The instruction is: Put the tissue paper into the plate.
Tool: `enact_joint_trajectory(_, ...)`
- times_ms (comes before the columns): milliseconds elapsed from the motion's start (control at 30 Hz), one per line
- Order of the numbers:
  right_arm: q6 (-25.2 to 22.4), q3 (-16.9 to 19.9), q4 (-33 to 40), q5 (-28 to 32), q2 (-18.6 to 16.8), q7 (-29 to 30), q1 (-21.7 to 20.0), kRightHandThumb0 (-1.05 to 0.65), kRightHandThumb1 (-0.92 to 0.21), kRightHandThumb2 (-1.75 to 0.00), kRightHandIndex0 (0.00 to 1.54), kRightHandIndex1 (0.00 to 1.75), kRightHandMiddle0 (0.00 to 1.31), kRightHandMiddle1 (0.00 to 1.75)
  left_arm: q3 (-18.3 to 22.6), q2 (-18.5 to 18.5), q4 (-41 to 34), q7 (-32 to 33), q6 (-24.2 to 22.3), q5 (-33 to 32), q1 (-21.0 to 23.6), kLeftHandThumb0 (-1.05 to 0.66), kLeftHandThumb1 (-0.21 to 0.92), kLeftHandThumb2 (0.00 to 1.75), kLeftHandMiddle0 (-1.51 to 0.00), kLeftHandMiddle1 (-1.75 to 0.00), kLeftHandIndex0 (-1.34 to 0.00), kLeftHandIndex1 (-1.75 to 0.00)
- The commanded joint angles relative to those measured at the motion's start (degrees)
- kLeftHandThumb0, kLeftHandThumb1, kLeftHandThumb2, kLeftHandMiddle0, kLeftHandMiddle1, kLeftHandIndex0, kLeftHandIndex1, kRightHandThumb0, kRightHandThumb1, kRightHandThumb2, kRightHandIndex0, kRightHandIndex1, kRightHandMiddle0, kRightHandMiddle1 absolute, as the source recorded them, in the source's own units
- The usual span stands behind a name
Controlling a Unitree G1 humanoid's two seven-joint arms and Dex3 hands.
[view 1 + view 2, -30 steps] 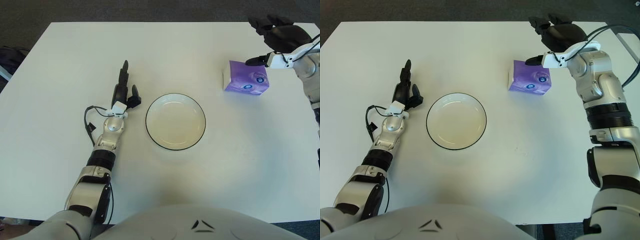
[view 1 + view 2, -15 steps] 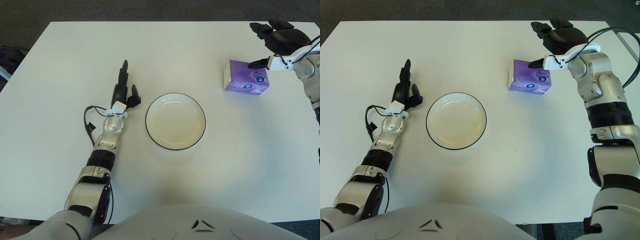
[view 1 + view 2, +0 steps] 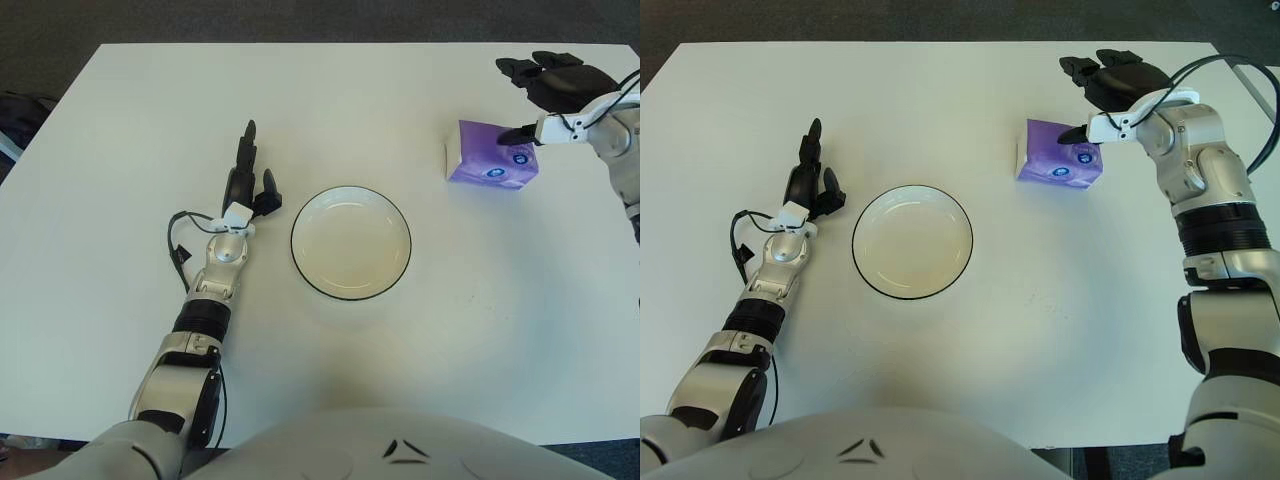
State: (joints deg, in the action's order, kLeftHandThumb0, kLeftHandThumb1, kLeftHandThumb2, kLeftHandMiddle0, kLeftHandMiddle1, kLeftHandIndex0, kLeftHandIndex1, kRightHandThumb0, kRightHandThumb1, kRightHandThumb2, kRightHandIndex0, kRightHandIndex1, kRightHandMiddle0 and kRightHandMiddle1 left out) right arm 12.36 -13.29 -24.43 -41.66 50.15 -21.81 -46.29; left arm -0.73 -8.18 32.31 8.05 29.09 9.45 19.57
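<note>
Purple tissue pack (image 3: 1060, 163) sits on the table right of the empty plate (image 3: 912, 241), right hand (image 3: 1110, 92) spread open over its far edge holding nothing; should bracket both sides squarely before closing, left hand (image 3: 808, 188) idle, fingers extended.

Plate (image 3: 351, 243) mid-table (image 3: 120, 150); tissue pack (image 3: 491, 156) far right.

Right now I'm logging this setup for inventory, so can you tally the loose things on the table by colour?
Purple: 1, the tissue pack, with the right robot hand open just above it.
White with black rim: 1, the plate, right of the idle left robot hand.
Total: 2
</note>
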Motion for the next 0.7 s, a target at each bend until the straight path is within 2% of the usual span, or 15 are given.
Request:
enact_joint_trajectory(0,0.51,-0.35,-0.06,0.19,2.05,-2.86,-1.71,-1.05,-0.92,-0.37,0.00,0.00,0.00,0.00,-0.57,0.55,5.73,-0.49,-1.20,0.27,-6.80,-0.86,0.92,1.13,-0.01,-0.01,0.00,-0.12)
enact_joint_trajectory(333,0.38,-0.13,0.72,0.96,2.63,-7.76,-1.83,-1.05,-0.92,-0.31,0.00,0.00,0.00,0.00,-0.51,0.38,6.33,-0.53,-1.21,0.21,-6.55,-0.85,0.92,1.13,-0.01,-0.01,0.00,-0.12)
enact_joint_trajectory(667,1.35,0.05,2.80,1.65,2.43,-9.95,-0.50,-1.05,-0.92,-0.28,0.00,0.00,0.00,0.00,-0.75,0.16,7.02,-0.21,-0.53,0.66,-6.18,-0.84,0.92,1.13,-0.02,-0.01,0.00,-0.12)
